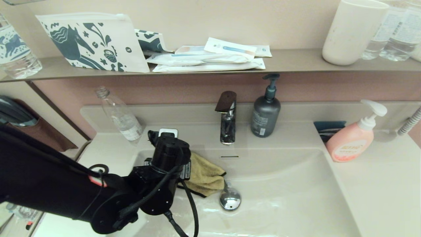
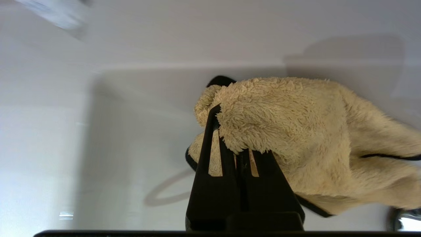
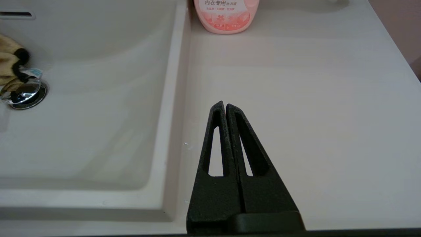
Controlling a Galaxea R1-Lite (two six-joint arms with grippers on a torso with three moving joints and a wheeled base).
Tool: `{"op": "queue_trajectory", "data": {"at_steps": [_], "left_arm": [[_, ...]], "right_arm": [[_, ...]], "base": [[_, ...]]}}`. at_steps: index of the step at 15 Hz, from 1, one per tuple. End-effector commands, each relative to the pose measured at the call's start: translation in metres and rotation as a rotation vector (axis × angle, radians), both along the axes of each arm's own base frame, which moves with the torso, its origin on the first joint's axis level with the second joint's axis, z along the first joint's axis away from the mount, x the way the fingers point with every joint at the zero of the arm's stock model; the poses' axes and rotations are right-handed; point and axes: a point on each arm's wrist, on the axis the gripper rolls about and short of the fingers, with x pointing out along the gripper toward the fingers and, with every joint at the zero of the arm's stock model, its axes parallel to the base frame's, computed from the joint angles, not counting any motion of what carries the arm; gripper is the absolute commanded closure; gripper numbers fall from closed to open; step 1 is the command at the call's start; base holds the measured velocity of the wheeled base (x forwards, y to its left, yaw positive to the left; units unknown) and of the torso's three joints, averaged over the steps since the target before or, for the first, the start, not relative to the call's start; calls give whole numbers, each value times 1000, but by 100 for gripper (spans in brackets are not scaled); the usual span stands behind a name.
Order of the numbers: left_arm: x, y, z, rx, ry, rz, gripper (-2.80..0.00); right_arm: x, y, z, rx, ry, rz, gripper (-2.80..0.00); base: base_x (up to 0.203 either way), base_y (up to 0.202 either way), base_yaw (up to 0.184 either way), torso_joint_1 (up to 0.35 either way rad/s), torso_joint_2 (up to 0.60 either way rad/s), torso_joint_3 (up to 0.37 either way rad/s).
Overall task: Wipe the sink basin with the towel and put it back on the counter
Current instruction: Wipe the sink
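The mustard-yellow towel (image 1: 205, 176) is held up over the left rear slope of the sink basin (image 1: 289, 191), just left of the chrome drain plug (image 1: 230, 199). My left gripper (image 2: 230, 131) is shut on the towel (image 2: 296, 131), whose pile folds over the fingers; in the head view the black wrist hides the fingers. The towel's black edging shows underneath. Over the cream counter (image 3: 312, 98), right of the basin (image 3: 98, 98), my right gripper (image 3: 224, 105) hangs shut and empty. It is out of the head view. The towel's edge (image 3: 6, 62) and the drain plug (image 3: 24, 95) show in the right wrist view.
A faucet (image 1: 227, 118) and a grey pump bottle (image 1: 265, 112) stand behind the basin, with a clear plastic bottle (image 1: 121, 118) at the rear left. A pink pump bottle (image 1: 350, 141) sits on the right counter (image 1: 378, 184). The shelf above holds a pouch, packets and a cup.
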Motion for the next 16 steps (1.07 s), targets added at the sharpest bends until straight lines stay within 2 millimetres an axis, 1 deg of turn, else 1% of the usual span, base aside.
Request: {"op": "queue_trajectory", "data": {"at_steps": [1, 5, 6, 8, 10, 12, 16], "left_arm": [[-8, 20, 28, -24, -64, 21, 0], [-16, 63, 78, 36, -162, 5, 0], [-14, 70, 86, 39, -178, 1, 0], [-7, 79, 89, 22, -185, -12, 0], [3, 79, 91, 0, -187, -53, 0], [17, 73, 88, -12, -194, -63, 0], [50, 57, 69, -42, -278, -62, 0]], "right_arm": [[0, 0, 0, 0, 0, 1, 0], [0, 0, 0, 0, 0, 1, 0], [0, 0, 0, 0, 0, 1, 0], [0, 0, 0, 0, 1, 1, 0], [0, 0, 0, 0, -1, 1, 0], [0, 0, 0, 0, 0, 1, 0], [0, 0, 0, 0, 1, 1, 0]], "base": [[0, 0, 0, 0, 0, 0], [0, 0, 0, 0, 0, 0], [0, 0, 0, 0, 0, 0], [0, 0, 0, 0, 0, 0], [0, 0, 0, 0, 0, 0], [0, 0, 0, 0, 0, 0], [0, 0, 0, 0, 0, 0]]}}
